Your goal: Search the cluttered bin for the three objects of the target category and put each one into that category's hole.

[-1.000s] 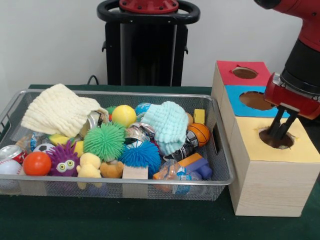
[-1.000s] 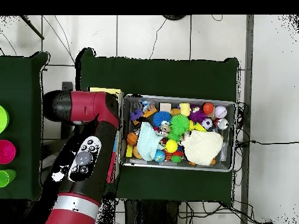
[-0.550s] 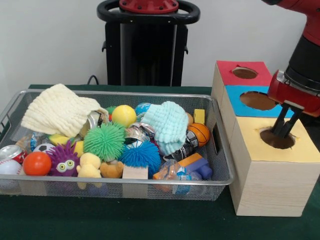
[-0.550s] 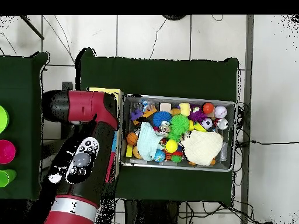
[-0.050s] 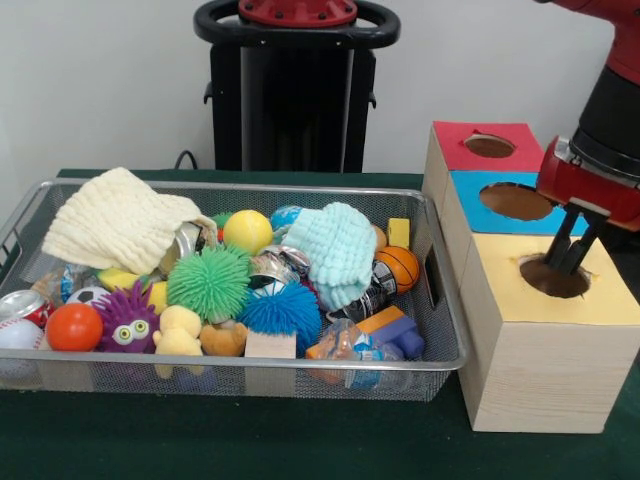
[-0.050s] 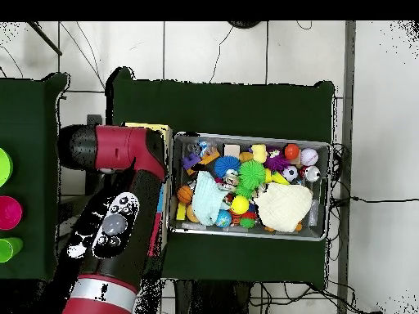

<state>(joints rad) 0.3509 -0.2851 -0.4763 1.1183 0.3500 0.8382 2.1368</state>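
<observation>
Two spiky rubber balls (image 5: 210,283) in mesh bin (image 5: 300,372).

Red and black arm reaching down, hand (image 5: 566,260) pointing downward, its two fingers slightly parted, empty.

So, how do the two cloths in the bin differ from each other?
The cream cloth is larger and lies at one end, inside the bin's rim. The pale blue cloth is smaller and sits bunched on the toys, nearer the sorting box. Both look soft and textured.
</observation>
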